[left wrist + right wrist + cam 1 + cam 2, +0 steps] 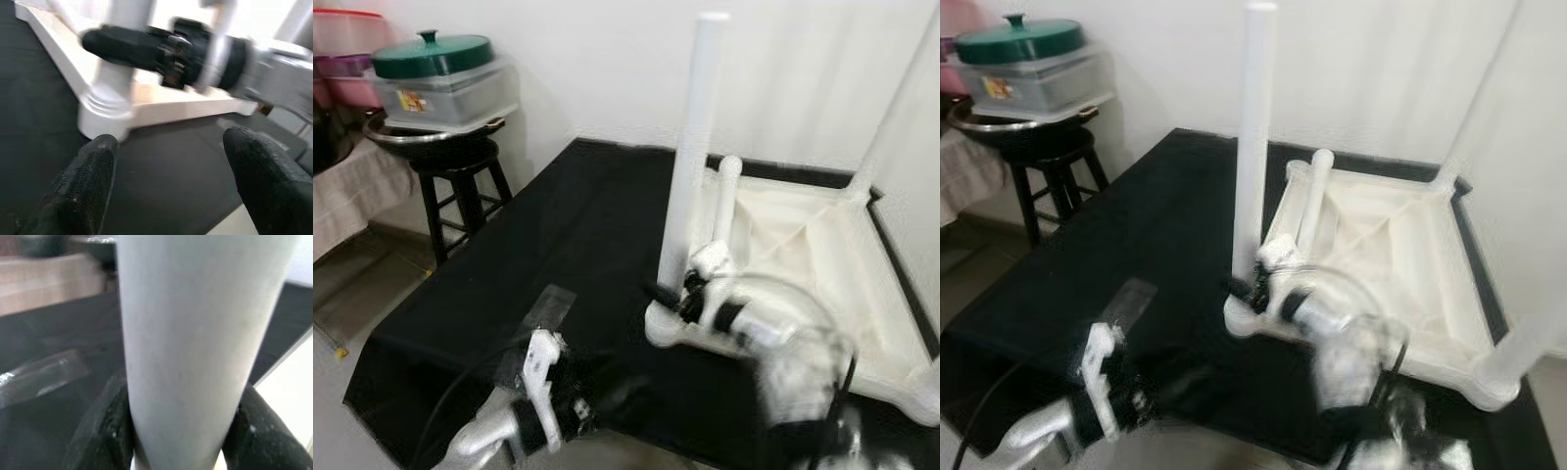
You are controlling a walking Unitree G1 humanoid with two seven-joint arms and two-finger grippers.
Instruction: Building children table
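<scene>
The white children's table [822, 245] lies upside down on a black cloth. A white leg [690, 147] stands upright in its near left corner socket [664, 328]. My right gripper [671, 294] is shut on that leg just above the socket; in the right wrist view the leg [195, 333] sits between both fingers [110, 426]. A shorter white leg [726, 201] leans inside the frame just behind. My left gripper [171, 139] hovers low over the cloth in front of the corner, open, with nothing between its fingertips [98, 161]. Another leg [901, 98] stands at the far right corner.
A black stool [460, 181] at the back left carries a metal tray and a clear container with a green lid [435, 59]. A strip of clear tape [548, 305] lies on the cloth [578, 225]. The white wall stands close behind the table.
</scene>
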